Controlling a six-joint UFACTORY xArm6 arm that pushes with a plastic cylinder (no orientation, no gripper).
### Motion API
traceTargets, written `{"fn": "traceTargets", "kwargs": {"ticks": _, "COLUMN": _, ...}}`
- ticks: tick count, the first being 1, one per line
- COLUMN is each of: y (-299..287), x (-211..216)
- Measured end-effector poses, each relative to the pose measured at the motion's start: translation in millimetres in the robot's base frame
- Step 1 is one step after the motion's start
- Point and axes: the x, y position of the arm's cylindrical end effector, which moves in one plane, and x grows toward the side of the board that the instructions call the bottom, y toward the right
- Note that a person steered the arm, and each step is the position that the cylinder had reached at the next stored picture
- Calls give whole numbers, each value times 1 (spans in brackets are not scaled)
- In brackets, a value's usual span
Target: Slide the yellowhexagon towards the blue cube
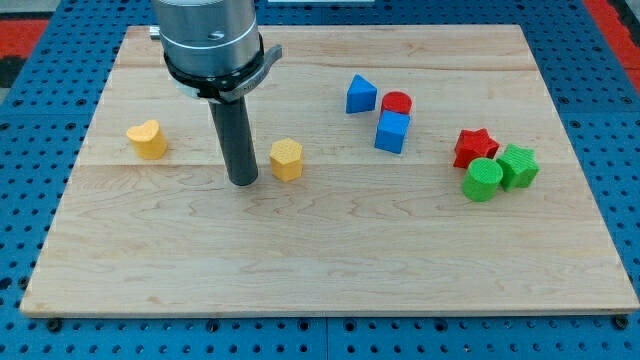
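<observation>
The yellow hexagon [286, 159] lies left of the board's middle. My tip [242, 181] stands just to its left, a small gap away. The blue cube [392, 131] lies to the right of the hexagon and a little higher in the view, touching the red cylinder [397, 102] above it.
A blue triangular block [361, 95] lies left of the red cylinder. A yellow heart [147, 139] lies at the view's left. A red star [474, 147], a green cylinder [483, 181] and a green star-like block [518, 166] cluster at the right. The wooden board [330, 260] has blue pegboard around it.
</observation>
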Motion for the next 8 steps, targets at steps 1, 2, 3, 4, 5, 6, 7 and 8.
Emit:
{"fn": "traceTargets", "kwargs": {"ticks": 1, "y": 30, "x": -17}}
{"fn": "traceTargets", "kwargs": {"ticks": 2, "y": 60, "x": -23}}
{"fn": "traceTargets", "kwargs": {"ticks": 3, "y": 53, "x": -10}}
{"fn": "traceTargets", "kwargs": {"ticks": 4, "y": 60, "x": -7}}
{"fn": "traceTargets", "kwargs": {"ticks": 5, "y": 81, "x": -25}}
{"fn": "traceTargets", "kwargs": {"ticks": 6, "y": 90, "x": -34}}
{"fn": "traceTargets", "kwargs": {"ticks": 7, "y": 77, "x": -33}}
{"fn": "traceTargets", "kwargs": {"ticks": 8, "y": 11, "x": -19}}
